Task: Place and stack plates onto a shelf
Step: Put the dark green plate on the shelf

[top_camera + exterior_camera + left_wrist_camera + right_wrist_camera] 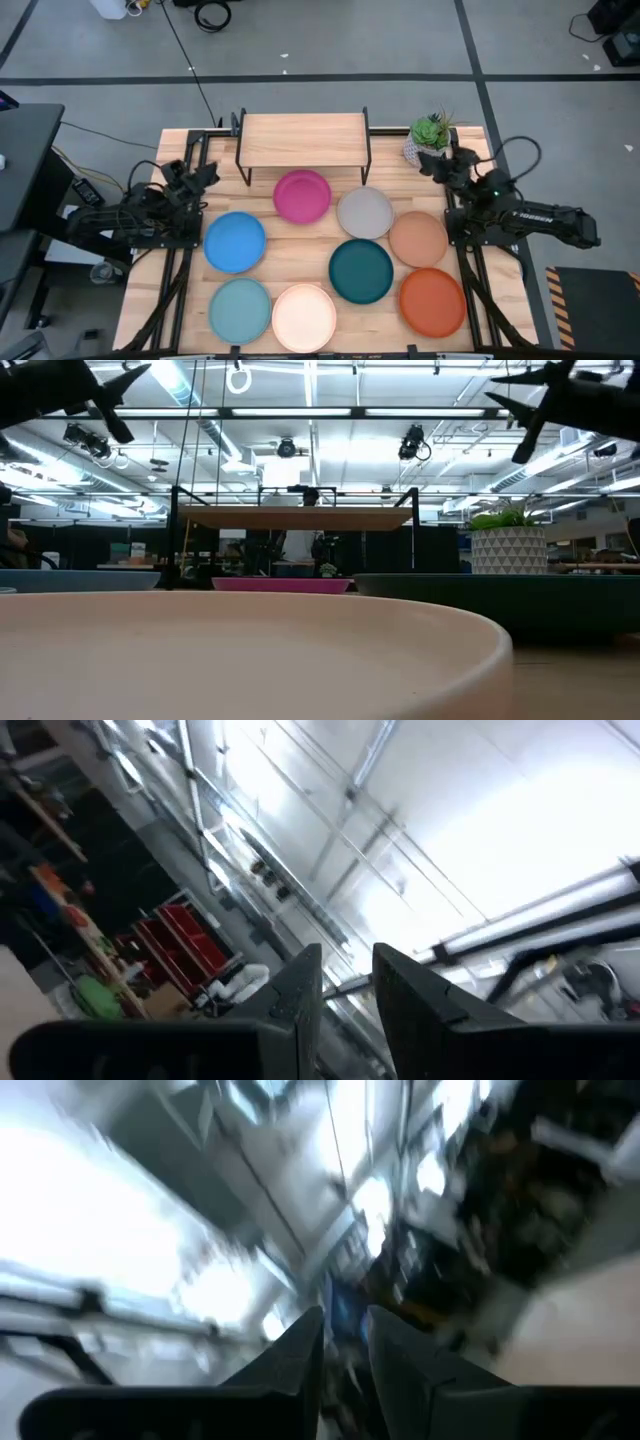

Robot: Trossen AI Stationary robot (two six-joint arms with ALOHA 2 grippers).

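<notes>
Near row: light blue plate (240, 310), cream plate (304, 317) and orange plate (433, 301) lie flat on the tabletop (300, 268).
Middle: blue plate (235, 241), teal plate (361, 270), tan plate (418, 239).
Farther: magenta plate (302, 195) and grey plate (365, 212) – just in front of the shelf (303, 138).
Shelf: at the far edge, top bare.
Left hand (203, 173): raised at the left edge, fingers a narrow gap apart, holding nothing.
Right hand (436, 166): raised at the right – beside the potted plant (431, 133), fingers slightly apart, holding nothing.
</notes>
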